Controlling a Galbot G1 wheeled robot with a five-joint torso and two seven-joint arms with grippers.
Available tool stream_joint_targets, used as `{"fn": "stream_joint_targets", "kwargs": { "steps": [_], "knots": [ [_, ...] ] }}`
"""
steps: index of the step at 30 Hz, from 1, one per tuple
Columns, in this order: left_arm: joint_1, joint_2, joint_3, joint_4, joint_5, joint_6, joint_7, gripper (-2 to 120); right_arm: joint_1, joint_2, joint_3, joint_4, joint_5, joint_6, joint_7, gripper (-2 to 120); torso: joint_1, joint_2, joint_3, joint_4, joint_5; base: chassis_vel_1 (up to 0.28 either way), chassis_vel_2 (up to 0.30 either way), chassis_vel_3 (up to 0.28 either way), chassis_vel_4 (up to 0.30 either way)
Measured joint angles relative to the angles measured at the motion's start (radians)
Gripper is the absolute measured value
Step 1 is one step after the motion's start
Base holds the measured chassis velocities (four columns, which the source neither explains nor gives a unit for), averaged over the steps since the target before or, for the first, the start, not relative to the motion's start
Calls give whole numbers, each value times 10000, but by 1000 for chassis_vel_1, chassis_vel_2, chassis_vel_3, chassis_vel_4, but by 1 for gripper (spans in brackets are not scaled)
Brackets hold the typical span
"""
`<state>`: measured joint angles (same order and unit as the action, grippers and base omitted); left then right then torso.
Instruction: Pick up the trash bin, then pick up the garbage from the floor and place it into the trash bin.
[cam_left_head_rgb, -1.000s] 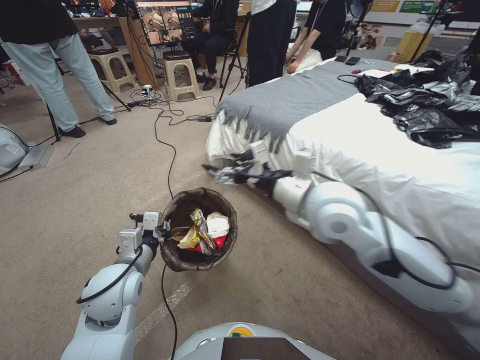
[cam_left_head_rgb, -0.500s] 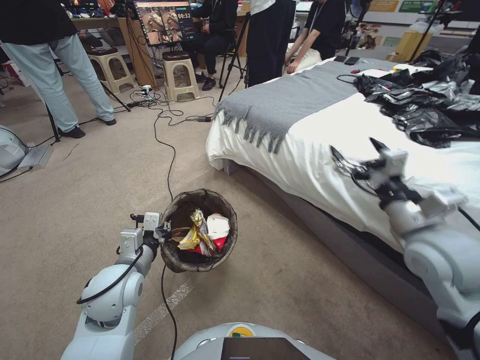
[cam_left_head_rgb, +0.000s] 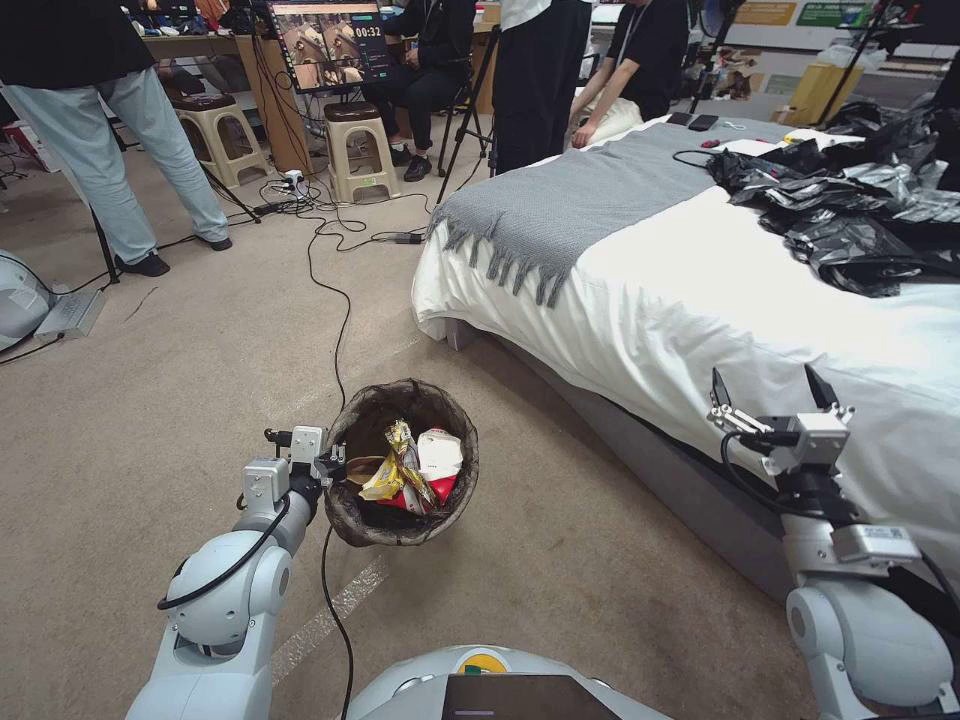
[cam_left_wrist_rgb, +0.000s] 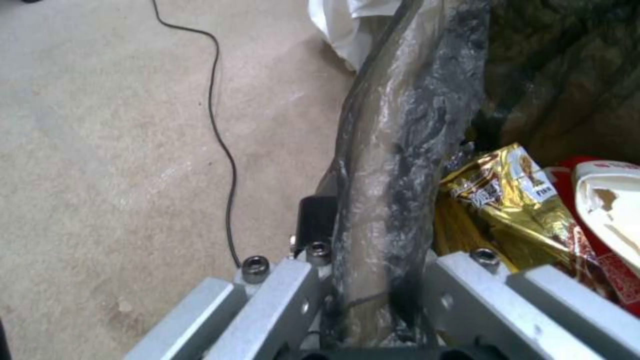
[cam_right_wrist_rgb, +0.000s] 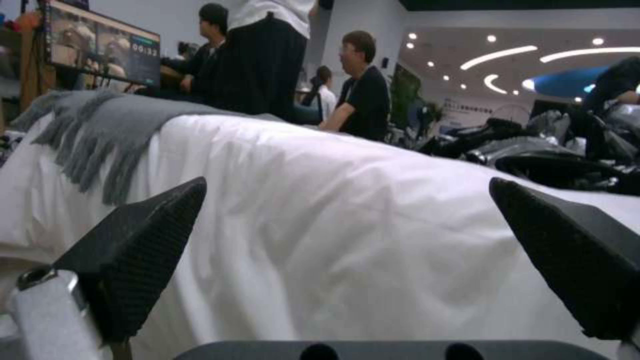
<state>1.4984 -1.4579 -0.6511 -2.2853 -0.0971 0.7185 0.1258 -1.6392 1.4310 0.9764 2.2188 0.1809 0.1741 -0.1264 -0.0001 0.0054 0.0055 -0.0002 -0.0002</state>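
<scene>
So the left gripper (cam_left_head_rgb: 322, 466) is clamped on the rim of the bin (cam_left_head_rgb: 402, 525), one finger inside and one outside the brown liner (cam_left_wrist_rgb: 390, 165), holding it up off the carpet (cam_left_head_rgb: 180, 370) just in front of the robot. Garbage is already inside: a gold snack wrapper (cam_left_head_rgb: 392, 470), a red-and-white cup (cam_left_head_rgb: 436, 462) and what looks like a bit of brown paper under them. The right gripper (cam_left_head_rgb: 772, 395) is empty with its jaws wide apart, up beside the edge of the bed (cam_left_head_rgb: 700, 300), well apart from the bin, pointing at the white sheet. I can't spot any loose litter on the floor from the head view, so my guess is the pickup part is mostly done or the rest is out of frame. If there's more to grab, the trick is keeping the bin level, since it hangs from one side of the rim and looks a bit tilted already, so no quick swings or the wrapper could slide out. I'd also keep the right arm off the bedding and watch the black cable (cam_left_head_rgb: 335, 610) trailing under the bin.
</scene>
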Motion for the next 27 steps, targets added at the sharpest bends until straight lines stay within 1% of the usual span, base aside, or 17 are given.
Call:
{"fn": "stream_joint_targets", "kwargs": {
  "steps": [2, 5, 16, 27],
  "knots": [
    [15, 41, 29, 0, -9, -48, 0, 0, -132, 278, -92, -98, -158, 317, -170, 100, 0, 0, 0, -1, 1, 0, 0, 0, 0],
    [31, 63, 47, 0, -11, -94, -12, 0, -122, 337, -244, -149, -311, 423, -228, 100, 0, 0, 0, -1, 0, 0, 0, 0, 0],
    [143, 89, 0, -140, -242, -148, -124, 0, 381, 296, -1047, -305, -564, 257, 7, 100, 0, 0, 1, -1, 3, 0, 0, 0, 0],
    [139, 85, -1, -156, -286, -127, -183, 0, 423, 226, -1210, -361, -655, 203, 96, 100, 1, 0, 1, -2, 2, 0, 0, 0, 0]
  ]
}}
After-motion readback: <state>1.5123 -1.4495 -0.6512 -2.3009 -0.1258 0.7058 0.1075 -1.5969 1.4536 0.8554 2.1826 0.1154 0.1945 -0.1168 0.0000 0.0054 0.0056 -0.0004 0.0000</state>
